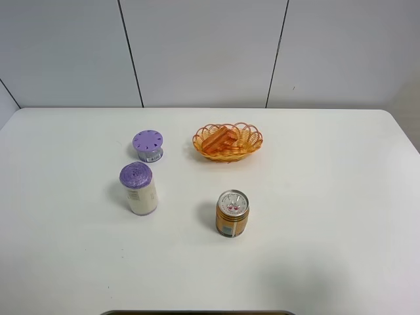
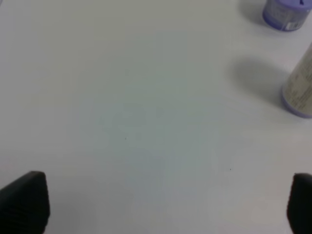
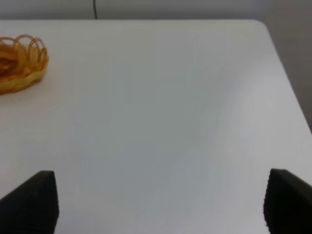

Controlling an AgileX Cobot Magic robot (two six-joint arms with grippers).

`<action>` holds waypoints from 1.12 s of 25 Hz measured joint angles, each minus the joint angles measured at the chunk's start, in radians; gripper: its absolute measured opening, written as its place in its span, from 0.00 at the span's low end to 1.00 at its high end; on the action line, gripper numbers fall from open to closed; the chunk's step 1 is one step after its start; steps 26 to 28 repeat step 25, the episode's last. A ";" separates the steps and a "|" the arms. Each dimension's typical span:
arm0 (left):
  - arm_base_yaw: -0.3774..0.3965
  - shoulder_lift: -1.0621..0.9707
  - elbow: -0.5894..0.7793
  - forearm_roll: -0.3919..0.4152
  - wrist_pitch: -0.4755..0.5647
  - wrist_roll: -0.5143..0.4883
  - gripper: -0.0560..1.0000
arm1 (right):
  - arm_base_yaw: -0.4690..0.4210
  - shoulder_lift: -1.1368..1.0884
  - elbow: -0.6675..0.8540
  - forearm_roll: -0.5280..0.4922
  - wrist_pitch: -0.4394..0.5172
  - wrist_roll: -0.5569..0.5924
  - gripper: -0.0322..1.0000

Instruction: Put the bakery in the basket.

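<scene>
The orange-brown waffle slice, the bakery (image 1: 219,140), lies inside the orange-yellow wicker basket (image 1: 251,142) at the back middle of the white table. The basket's edge also shows in the right wrist view (image 3: 22,73). Neither arm shows in the high view. My left gripper (image 2: 161,204) is open and empty over bare table, with its black fingertips (image 2: 24,200) wide apart. My right gripper (image 3: 161,202) is open and empty too, its fingertips (image 3: 30,200) far apart, well away from the basket.
A gold drink can (image 1: 232,213) stands in front of the basket. A tall white cup with a purple lid (image 1: 138,188) and a short purple-lidded cup (image 1: 148,145) stand at the left; both show in the left wrist view (image 2: 298,87) (image 2: 286,13).
</scene>
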 joint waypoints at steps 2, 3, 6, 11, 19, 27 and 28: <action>0.000 0.000 0.000 0.000 0.000 0.000 0.99 | -0.016 0.000 0.000 0.000 0.000 0.000 0.83; 0.000 0.000 0.000 0.000 0.000 0.000 0.99 | -0.021 0.000 0.000 0.000 0.000 0.000 0.83; 0.000 0.000 0.000 0.000 0.000 0.000 0.99 | -0.024 0.000 0.000 0.000 0.000 0.000 0.83; 0.000 0.000 0.000 0.000 0.000 0.000 0.99 | -0.024 0.000 0.000 0.000 0.000 0.000 0.83; 0.000 0.000 0.000 0.000 0.000 0.000 0.99 | -0.024 0.000 0.000 0.000 0.000 0.000 0.83; 0.000 0.000 0.000 0.000 0.000 0.000 0.99 | -0.024 0.000 0.000 0.000 0.000 0.000 0.83; 0.000 0.000 0.000 0.000 0.000 0.000 0.99 | -0.024 0.000 0.000 0.000 0.000 0.000 0.83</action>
